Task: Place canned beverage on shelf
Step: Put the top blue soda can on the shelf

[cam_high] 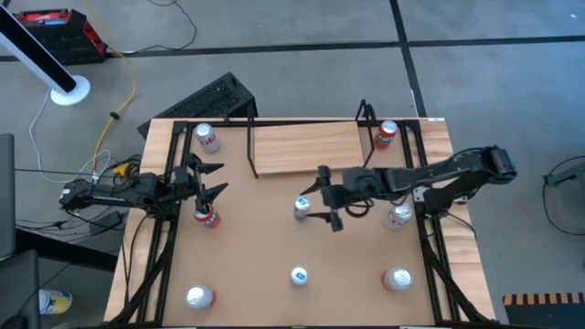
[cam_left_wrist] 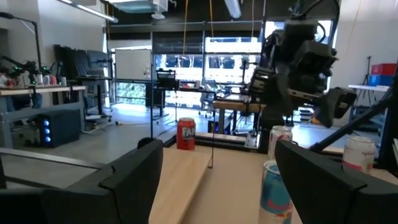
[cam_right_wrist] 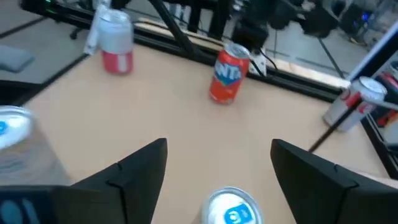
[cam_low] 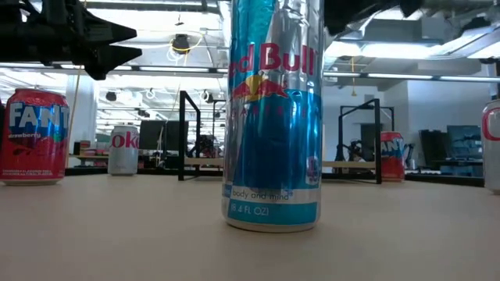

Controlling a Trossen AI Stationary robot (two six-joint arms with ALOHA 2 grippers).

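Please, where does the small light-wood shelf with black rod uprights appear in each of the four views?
High view: the light-wood shelf plank with thin black uprights lies along the table's far edge, in the middle.
Low view: a thin strip far back, between two black uprights.
Left wrist view: lower centre-left, running away.
Right wrist view: partly in view, at the right edge.
Shared landmark: the red soda can at the shelf's right end.
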